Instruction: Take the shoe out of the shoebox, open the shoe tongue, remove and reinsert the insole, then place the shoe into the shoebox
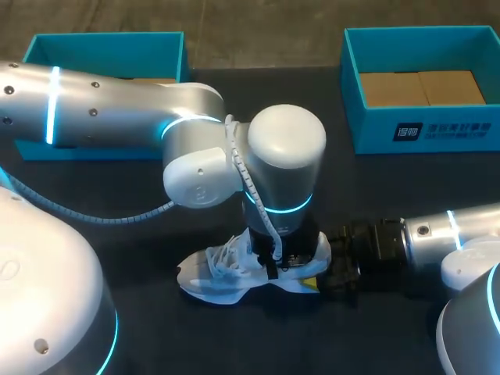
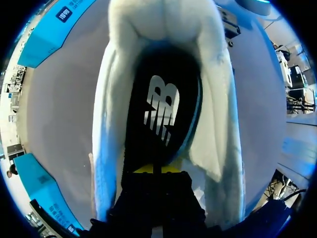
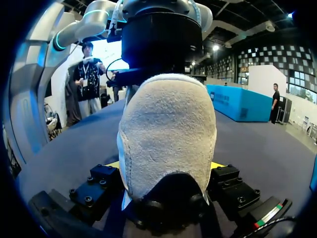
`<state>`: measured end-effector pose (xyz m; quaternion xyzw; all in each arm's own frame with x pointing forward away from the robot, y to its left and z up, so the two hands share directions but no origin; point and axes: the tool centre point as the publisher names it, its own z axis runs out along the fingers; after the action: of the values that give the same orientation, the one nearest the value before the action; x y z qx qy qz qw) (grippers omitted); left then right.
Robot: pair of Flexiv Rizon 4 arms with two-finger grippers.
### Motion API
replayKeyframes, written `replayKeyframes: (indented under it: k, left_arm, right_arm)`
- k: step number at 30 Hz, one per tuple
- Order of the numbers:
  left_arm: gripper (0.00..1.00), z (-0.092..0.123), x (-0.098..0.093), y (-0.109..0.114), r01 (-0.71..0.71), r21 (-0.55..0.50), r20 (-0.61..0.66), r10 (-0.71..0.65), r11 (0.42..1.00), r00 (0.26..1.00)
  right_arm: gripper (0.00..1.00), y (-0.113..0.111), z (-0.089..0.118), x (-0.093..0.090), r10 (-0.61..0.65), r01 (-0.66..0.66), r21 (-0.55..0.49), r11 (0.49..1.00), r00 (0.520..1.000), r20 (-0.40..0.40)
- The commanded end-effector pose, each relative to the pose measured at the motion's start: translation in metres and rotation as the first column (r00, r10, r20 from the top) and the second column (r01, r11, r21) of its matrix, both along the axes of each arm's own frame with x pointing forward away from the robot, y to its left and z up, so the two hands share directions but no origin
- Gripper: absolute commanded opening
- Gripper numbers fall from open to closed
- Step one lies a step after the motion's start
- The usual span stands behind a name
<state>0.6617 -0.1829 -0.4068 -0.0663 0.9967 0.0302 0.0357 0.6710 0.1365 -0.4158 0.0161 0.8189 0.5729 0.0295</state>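
On the dark table [image 1: 117, 258] stand two blue shoeboxes, well apart at the far side. The right shoebox [image 1: 375, 129] is open and shows only a brown cardboard liner [image 1: 422, 87] on its floor. The left shoebox [image 1: 101, 51] is largely hidden behind the left arm, so its contents cannot be told. The shoe [image 1: 226, 273], a white trainer, lies out of both boxes on the table near the robot, between the two arms. It looks light, with a soft fabric upper that would crumple if pinched. Its padded heel [image 3: 166, 134] appears firmer and gives the steadiest hold. The right gripper [image 1: 344, 258] has taken hold there, its two yellow tips pressed against the heel from either side at a fairly wide spread. The loose laces [image 1: 226, 254] could snag. Inside, the black insole [image 2: 158, 109] lies flat along the sole. It is probably thin, floppy and easily bent, so it is best taken by its heel edge. The left gripper [image 2: 154, 169] hangs at the tongue side within the shoe's opening. It is closed, but whether it has the insole cannot be told.
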Motion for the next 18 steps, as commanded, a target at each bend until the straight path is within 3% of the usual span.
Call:
replayKeyframes:
  k: [1, 18]
  left_arm:
    - [0.0, 0.006, 0.007, 0.006, -0.003, -0.041, -0.037, 0.001, 0.999, 0.999]
    - [0.0, 0.036, 0.004, 0.02, 0.003, -0.236, -0.295, -0.075, 0.972, 0.953]
  right_arm:
    - [0.0, 0.001, 0.0, -0.001, 0.001, -0.001, -0.004, 1.0, 1.0, -0.001]
    - [0.0, 0.001, 0.0, -0.001, 0.001, -0.001, -0.004, 1.0, 1.0, -0.001]
